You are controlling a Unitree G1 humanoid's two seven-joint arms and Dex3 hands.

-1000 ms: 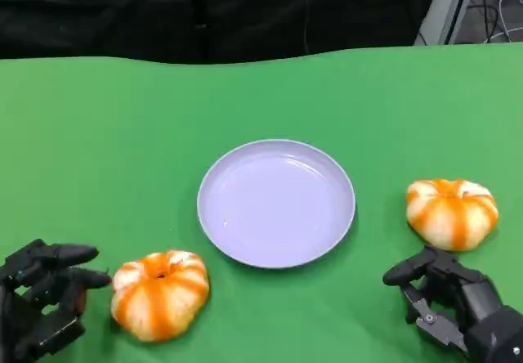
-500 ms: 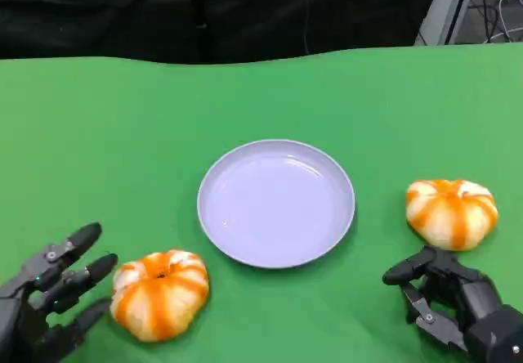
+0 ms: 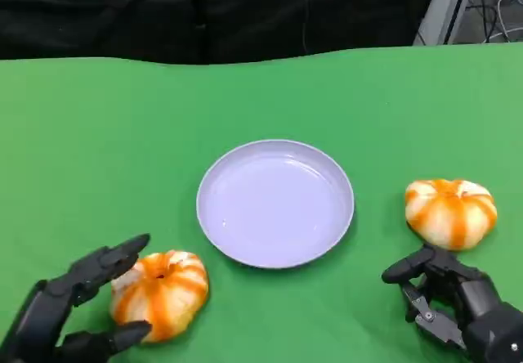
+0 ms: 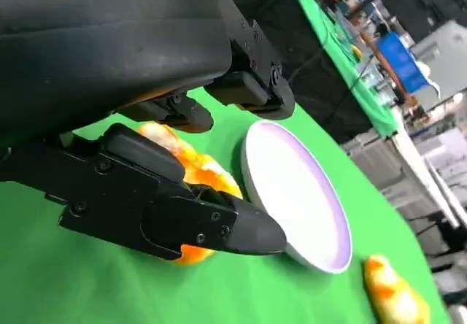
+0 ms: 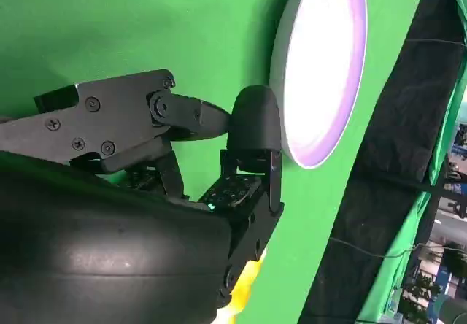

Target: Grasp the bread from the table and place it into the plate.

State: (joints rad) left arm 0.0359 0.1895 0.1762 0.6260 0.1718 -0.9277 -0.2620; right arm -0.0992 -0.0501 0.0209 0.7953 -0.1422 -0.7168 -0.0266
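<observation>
Left hand: the left hand (image 3: 78, 306) sits at the near left edge of the table, fingers spread around the near bread, one finger reaching over its far-left side and another at its near-left edge; the left wrist view shows the fingers (image 4: 182, 218) apart on either side of the bun, and whether they press on it cannot be told.
Near bread: the near bread (image 3: 161, 294), a round white bun with orange stripes running out from a dimple on top, lies on the table just near and left of the plate, dimple facing up; being round, it has no clear long axis.
Right hand: the right hand (image 3: 445, 302) rests at the near right of the table, fingers curled in with nothing in them, just short of the far bread and not touching it.
Far bread: the far bread (image 3: 451, 212), of the same striped kind, lies on the table right of the plate and apart from it, top side up.
Plate: the plate (image 3: 237, 253), round, pale lilac and shallow, stands at the middle of the table between the two buns; nothing lies in it.
Table: the table (image 3: 122, 134) is covered in plain green cloth.
Writing: no readable label or brand on any of these things.
Background: a dark curtain (image 3: 204, 11) hangs behind the far edge.
</observation>
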